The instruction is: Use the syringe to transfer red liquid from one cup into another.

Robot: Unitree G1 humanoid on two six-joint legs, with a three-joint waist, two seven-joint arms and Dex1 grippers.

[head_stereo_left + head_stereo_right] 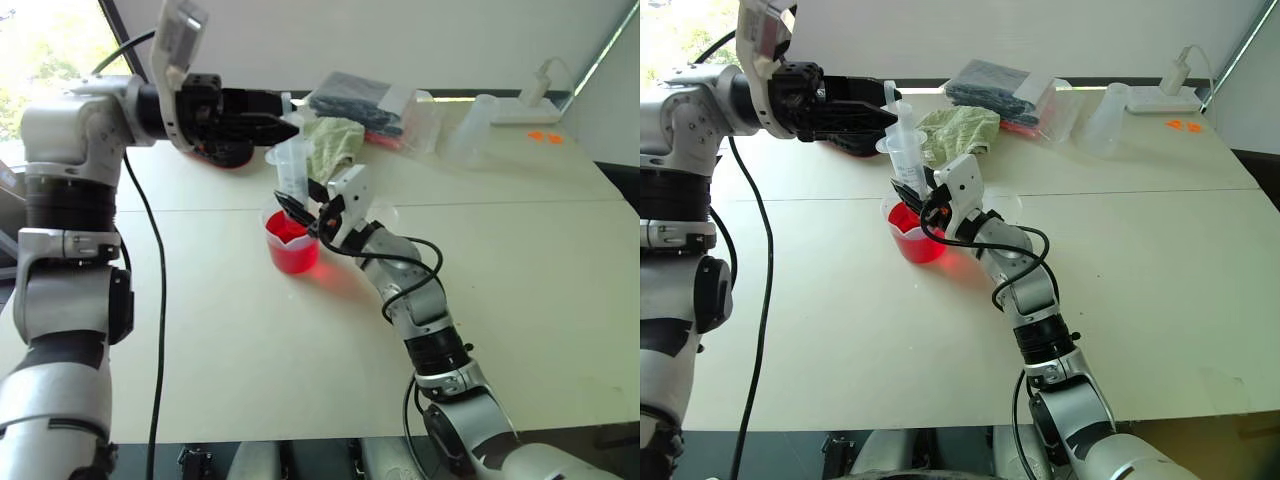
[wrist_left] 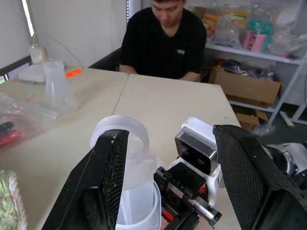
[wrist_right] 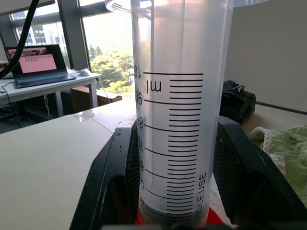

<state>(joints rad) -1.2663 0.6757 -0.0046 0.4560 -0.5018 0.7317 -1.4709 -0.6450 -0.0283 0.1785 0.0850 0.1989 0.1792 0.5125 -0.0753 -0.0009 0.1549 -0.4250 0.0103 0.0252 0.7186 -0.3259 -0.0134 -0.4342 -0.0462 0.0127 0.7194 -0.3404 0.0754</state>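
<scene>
Near the middle of the frame, the big clear plastic syringe (image 1: 906, 150) stands tip-down in the wide red-filled cup (image 1: 910, 234). Right hand (image 1: 917, 193) grips its barrel; left hand (image 1: 890, 116) is open around the white plunger. Filling looks unfinished, squirting remains.

On the syringe (image 3: 180, 110) that I hold I can read a printed scale with "ml" near the top, the numbers partly visible, like 90, and the words "USE" at the lower end. Other text is not readable.
</scene>
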